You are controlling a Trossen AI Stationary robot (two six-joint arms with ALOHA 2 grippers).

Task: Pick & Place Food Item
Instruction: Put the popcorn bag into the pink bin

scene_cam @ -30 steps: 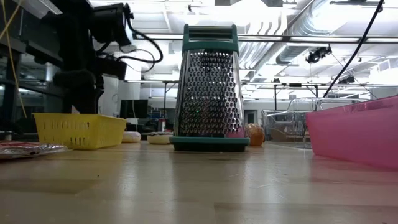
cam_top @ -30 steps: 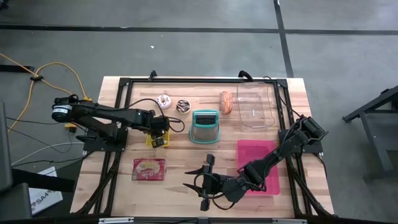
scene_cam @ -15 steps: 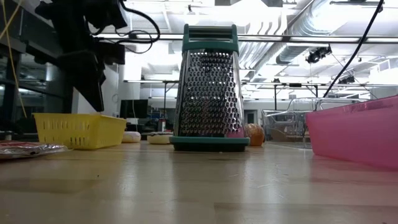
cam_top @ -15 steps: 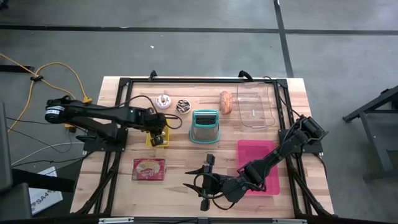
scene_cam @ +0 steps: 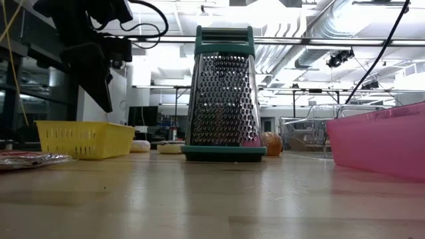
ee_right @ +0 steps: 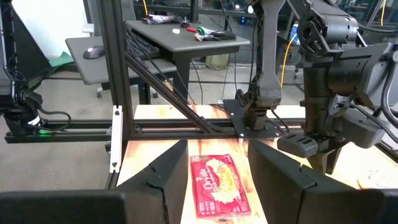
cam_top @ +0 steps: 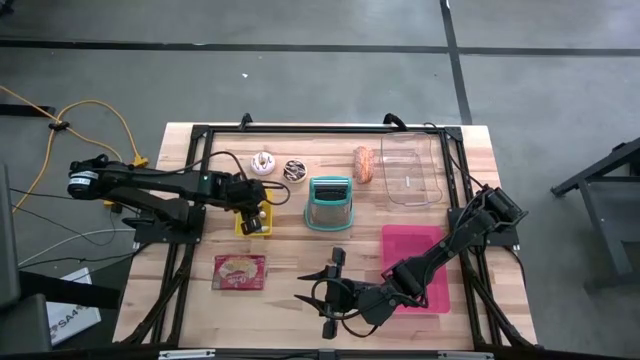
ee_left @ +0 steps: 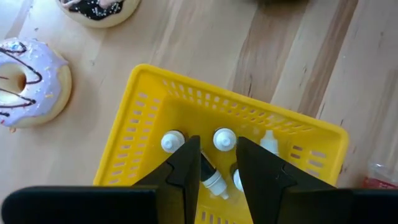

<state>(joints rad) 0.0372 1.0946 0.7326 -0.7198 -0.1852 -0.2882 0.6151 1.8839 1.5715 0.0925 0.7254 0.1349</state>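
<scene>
High view: left gripper (cam_top: 254, 214) sits over the yellow basket (cam_top: 252, 222), which is left of the teal grater (cam_top: 329, 203) mid-table. Behind the basket, near the far edge: white-iced donut (cam_top: 264, 162) and chocolate donut (cam_top: 294, 170), side by side. Bread roll (cam_top: 363, 165) lies just left of the clear container (cam_top: 410, 170). Pink bin (cam_top: 418, 268) is on the right half, popcorn packet (cam_top: 240, 271) front left. Right gripper (cam_top: 318, 297) is held high near the front edge, between packet and pink bin, nothing in it.

Low view: grater stands upright in the centre. Yellow basket to its left, left arm's dark gripper hanging above it, tips just over the rim. Roll peeks out at the grater's right base. Pink bin wall fills the right side. Donuts are low pale shapes between basket and grater, hard to tell apart here.

Left wrist view: fingers (ee_left: 183, 168) narrowly parted, pointing down into the basket. Small white-capped bottles (ee_left: 224, 139) lie inside; one sits in the gap between the fingers, possibly touched, but no clear grip. Both donuts are on the wood beyond the basket's corner.

Right wrist view: fingers (ee_right: 168, 171) moderately apart, empty. Popcorn packet flat on the table ahead between them; left arm beyond.
</scene>
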